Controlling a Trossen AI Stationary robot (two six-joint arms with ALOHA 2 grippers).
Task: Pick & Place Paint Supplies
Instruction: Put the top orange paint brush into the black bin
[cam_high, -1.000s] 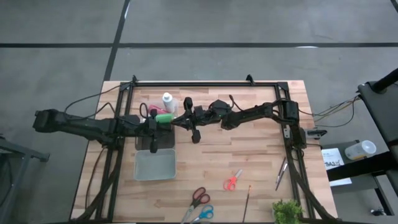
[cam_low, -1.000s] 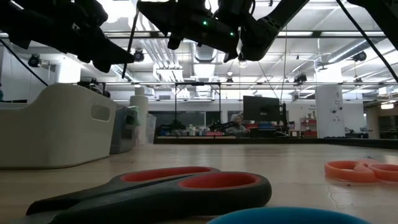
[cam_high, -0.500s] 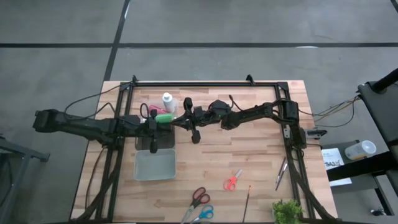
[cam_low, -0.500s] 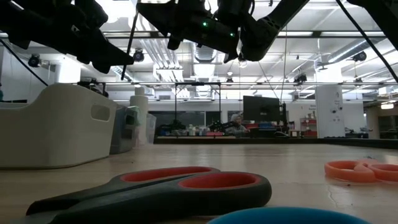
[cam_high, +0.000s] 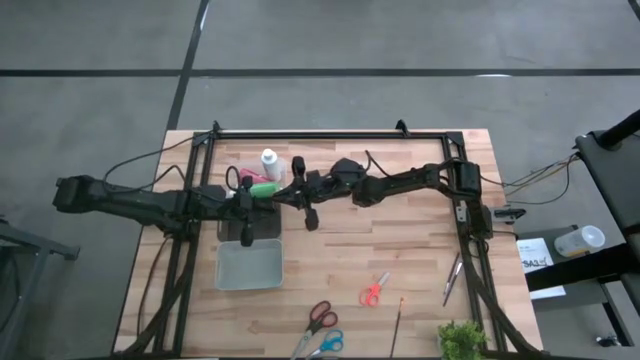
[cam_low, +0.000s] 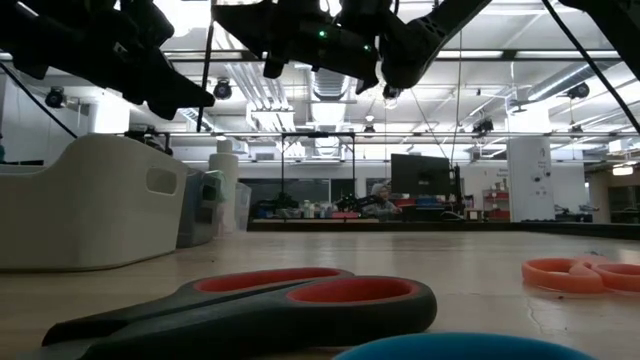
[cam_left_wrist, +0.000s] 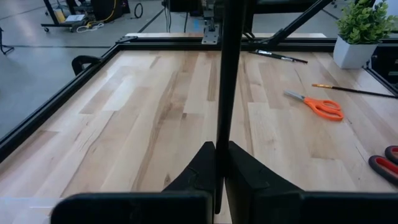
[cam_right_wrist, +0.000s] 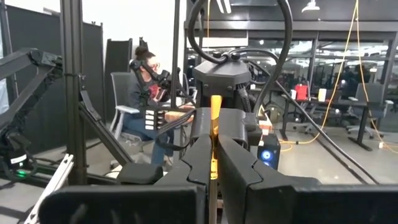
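- The right gripper (cam_right_wrist: 213, 146) is pressed shut on a thin brush (cam_right_wrist: 215, 124) with a yellow-brown handle. The brush stands upright between the fingertips and rises above them.
- In the high view this gripper (cam_high: 290, 192) hangs over the back left part of the wooden table (cam_high: 400, 250). It is just beside the green paint bottle (cam_high: 265, 189).
- The white paint bottle (cam_high: 269, 162) stands just behind the green one. A patch of red (cam_high: 247, 178) shows next to them, too hidden to name.
- The left gripper (cam_left_wrist: 221, 149) has its fingers closed on a thin dark stick (cam_left_wrist: 222, 74). Whether this is a brush I cannot tell.
- From above, the left gripper (cam_high: 247, 235) sits at the far edge of the pale bin (cam_high: 222, 265), near the bottles.
- A loose brown-handled brush (cam_high: 399, 320) lies near the front edge, well apart from both grippers. It lies between the orange scissors (cam_high: 375, 290) and the potted plant (cam_high: 460, 340).
- A darker brush (cam_high: 452, 278) lies by the right frame rail.
- Red-handled scissors (cam_high: 320, 317) lie at the front edge.
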